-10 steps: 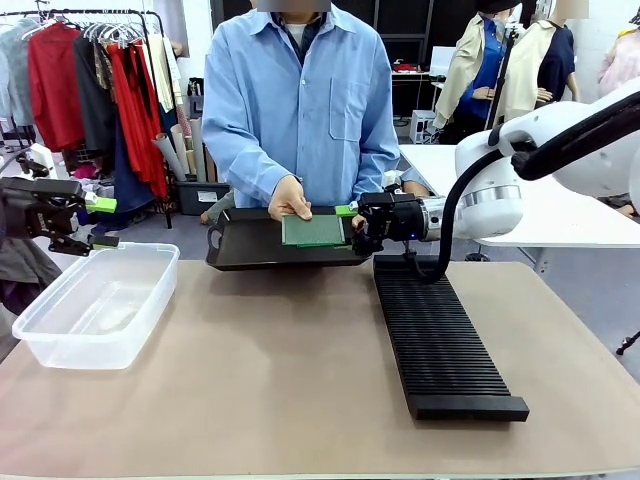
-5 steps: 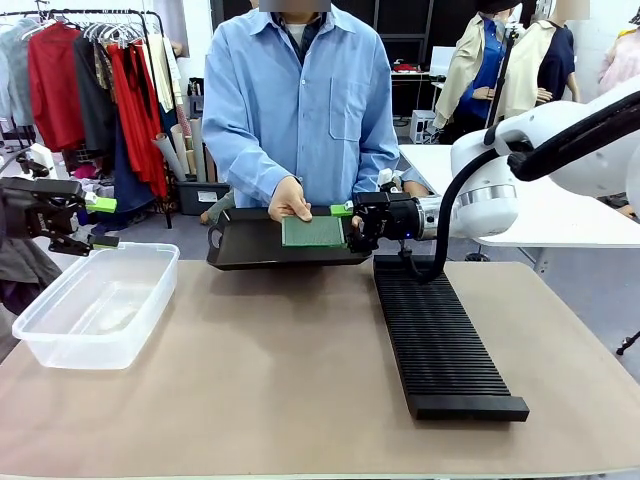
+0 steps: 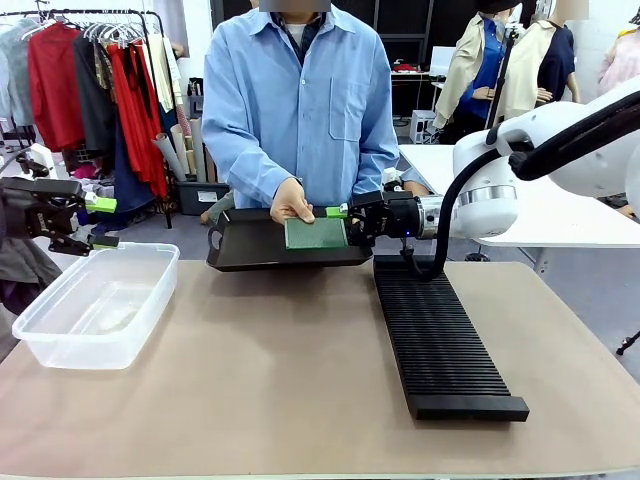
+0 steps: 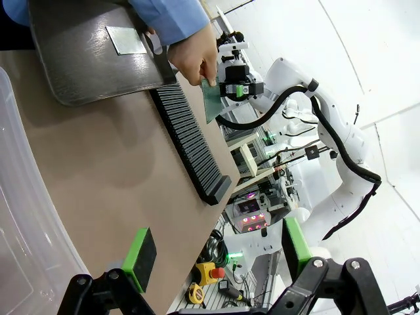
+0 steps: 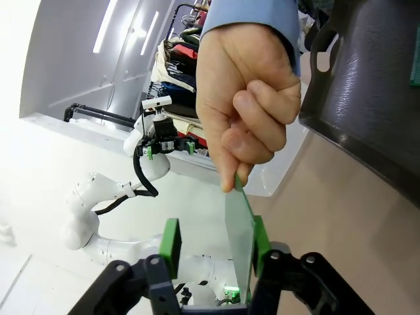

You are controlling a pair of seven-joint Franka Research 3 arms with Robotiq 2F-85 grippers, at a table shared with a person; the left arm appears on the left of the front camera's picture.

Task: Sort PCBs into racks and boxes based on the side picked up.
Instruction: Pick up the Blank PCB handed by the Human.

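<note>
Above the black tray (image 3: 240, 252), the person's hand (image 3: 291, 201) is holding the PCB (image 3: 315, 233) on edge, long axis along the tray, and the half-wide right claw (image 3: 345, 222) is straddling its right end, seemingly not yet pinching, while the wide left claw (image 3: 103, 222) is hovering well left of the tray.

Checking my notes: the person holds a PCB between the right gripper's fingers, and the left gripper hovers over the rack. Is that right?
Not quite: the left gripper hovers by the box, not over the rack, as the front view shows. The person does hold a PCB between the right gripper's fingers.
</note>
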